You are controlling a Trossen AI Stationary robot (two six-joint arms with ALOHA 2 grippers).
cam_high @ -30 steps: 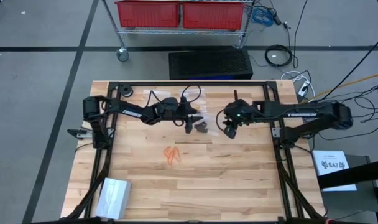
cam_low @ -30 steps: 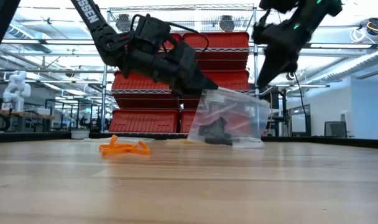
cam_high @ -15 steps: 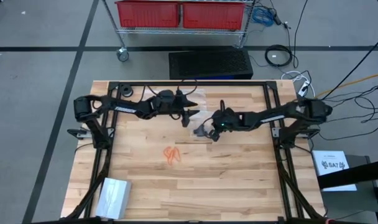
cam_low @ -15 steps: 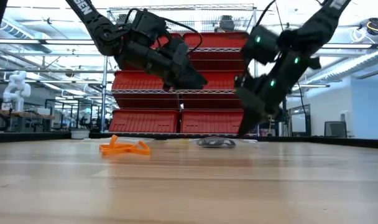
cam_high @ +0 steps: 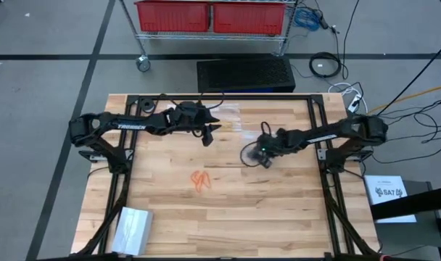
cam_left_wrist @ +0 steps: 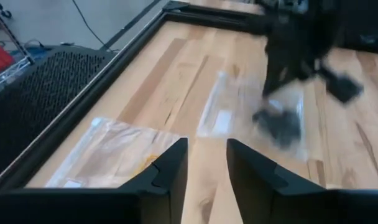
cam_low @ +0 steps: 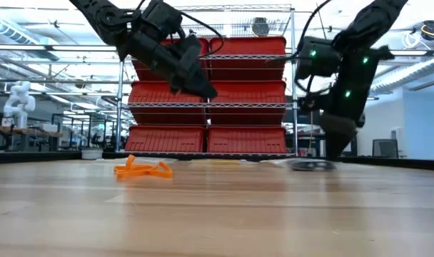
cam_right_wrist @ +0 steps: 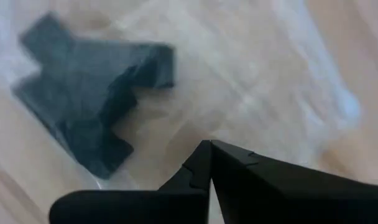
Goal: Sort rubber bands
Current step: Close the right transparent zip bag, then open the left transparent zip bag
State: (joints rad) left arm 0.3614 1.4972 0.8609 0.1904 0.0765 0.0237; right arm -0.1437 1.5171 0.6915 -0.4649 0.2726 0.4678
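Note:
A clear bag (cam_low: 310, 165) with black rubber bands (cam_right_wrist: 89, 81) inside lies flat on the table right of centre. My right gripper (cam_high: 262, 156) stands over it, shut on its film. Orange rubber bands (cam_high: 199, 179) lie loose on the wood nearer the front, also seen low as orange rubber bands (cam_low: 142, 169). My left gripper (cam_left_wrist: 204, 165) hangs open and empty above the far middle part of the table, away from the bag. Pale yellowish bands can faintly be made out in a clear bag near the far edge. My right gripper has its shut fingertips on the bag's clear film (cam_right_wrist: 239, 118), beside the black bands. The fingers come steeply from above, slanting from the table's right. The bag lies on the table under them; whether the film is pinched or only pressed does not show.
Two more clear bags lie flat near the far edge: one (cam_left_wrist: 108, 152) and another (cam_left_wrist: 239, 106). A white packet (cam_high: 131, 228) sits at the near left corner. A black frame (cam_high: 206, 96) runs round the table. Bare wood lies at the front.
The bag, which hung upright by my left gripper, has dropped flat onto the table. My left gripper has risen and drawn back toward the far left. My right gripper has come down onto the bag, and the bag has slid toward the table's right edge with it.

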